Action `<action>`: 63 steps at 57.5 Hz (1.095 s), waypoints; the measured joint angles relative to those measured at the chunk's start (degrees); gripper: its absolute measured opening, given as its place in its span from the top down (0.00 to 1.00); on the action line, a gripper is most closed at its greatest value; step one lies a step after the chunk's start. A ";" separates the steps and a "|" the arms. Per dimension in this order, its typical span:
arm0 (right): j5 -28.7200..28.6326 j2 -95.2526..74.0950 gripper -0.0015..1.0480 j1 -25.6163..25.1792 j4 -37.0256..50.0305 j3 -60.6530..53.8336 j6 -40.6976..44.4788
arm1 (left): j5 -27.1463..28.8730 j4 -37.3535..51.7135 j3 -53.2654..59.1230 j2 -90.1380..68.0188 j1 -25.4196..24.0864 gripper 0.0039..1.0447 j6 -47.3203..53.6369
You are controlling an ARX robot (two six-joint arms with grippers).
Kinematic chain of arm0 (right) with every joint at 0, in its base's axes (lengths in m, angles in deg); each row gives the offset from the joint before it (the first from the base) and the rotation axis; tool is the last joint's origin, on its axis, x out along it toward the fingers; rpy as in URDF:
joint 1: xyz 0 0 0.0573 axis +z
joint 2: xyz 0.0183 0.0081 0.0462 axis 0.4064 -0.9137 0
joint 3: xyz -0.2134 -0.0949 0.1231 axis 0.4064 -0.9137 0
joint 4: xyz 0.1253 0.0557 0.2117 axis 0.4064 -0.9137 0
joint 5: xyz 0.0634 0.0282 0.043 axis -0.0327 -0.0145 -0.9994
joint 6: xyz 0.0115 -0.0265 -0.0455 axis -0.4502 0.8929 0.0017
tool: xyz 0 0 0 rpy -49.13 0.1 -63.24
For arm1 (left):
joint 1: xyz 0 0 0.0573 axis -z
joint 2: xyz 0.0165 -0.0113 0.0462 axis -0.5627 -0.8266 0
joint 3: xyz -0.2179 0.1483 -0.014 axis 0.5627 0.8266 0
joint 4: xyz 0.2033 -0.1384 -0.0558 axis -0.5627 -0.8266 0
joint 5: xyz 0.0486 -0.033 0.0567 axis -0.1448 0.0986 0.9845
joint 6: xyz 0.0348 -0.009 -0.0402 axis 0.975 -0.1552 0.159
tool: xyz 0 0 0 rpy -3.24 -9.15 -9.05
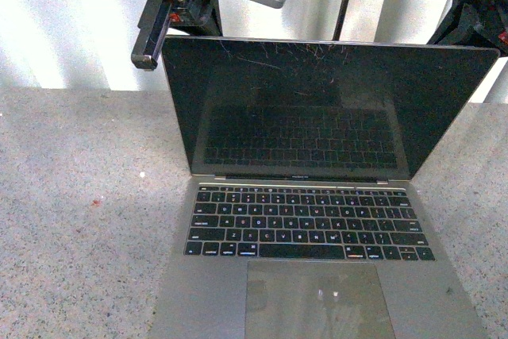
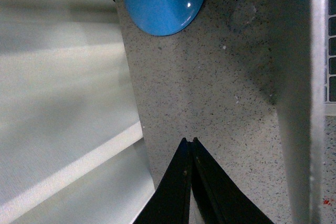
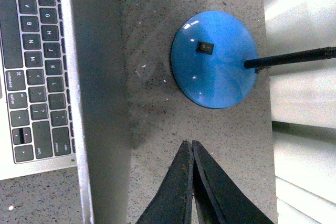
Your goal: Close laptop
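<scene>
Front view: laptop (image 1: 309, 228) sits open in the middle of a speckled grey counter (image 1: 71, 228), keyboard toward the robot. Its screen (image 1: 317, 109) stands close to upright, black and off, with scratches near the top edge. Closing not started.

Left gripper (image 2: 188, 141) hangs behind the lid near its left top corner, fingers pressed together, holding nothing. Right gripper (image 3: 190, 143) is the same: fingers pressed together, empty, behind the lid on the right side. Neither touches the lid as far as the wrist views show, though both are near it. Likely reason for the shut fingers: a blunt tip to push the back of the lid forward and down, no grasp needed. Being behind the screen fits that.

Lamp base (image 3: 214, 59), blue and round with a black switch (image 3: 205, 48) and a black stem (image 3: 294, 57), rests on the counter behind the lid, apart from it. It seems to lie between the two arms, so it could get bumped.

Behind the counter are white panels (image 1: 63, 21), washed out by bright light. A small red speck (image 1: 95, 202) lies left of the laptop.
</scene>
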 joint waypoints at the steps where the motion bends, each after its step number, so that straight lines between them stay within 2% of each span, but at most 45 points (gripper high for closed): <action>1: 0.22 0.00 0.97 0.11 -0.09 -0.13 -0.02 | -0.02 0.02 0.07 0.00 0.11 0.97 0.00; 63: 2.75 2.47 0.97 1.57 -1.09 -5.07 0.66 | -0.22 -0.79 7.21 3.26 2.03 0.97 -0.20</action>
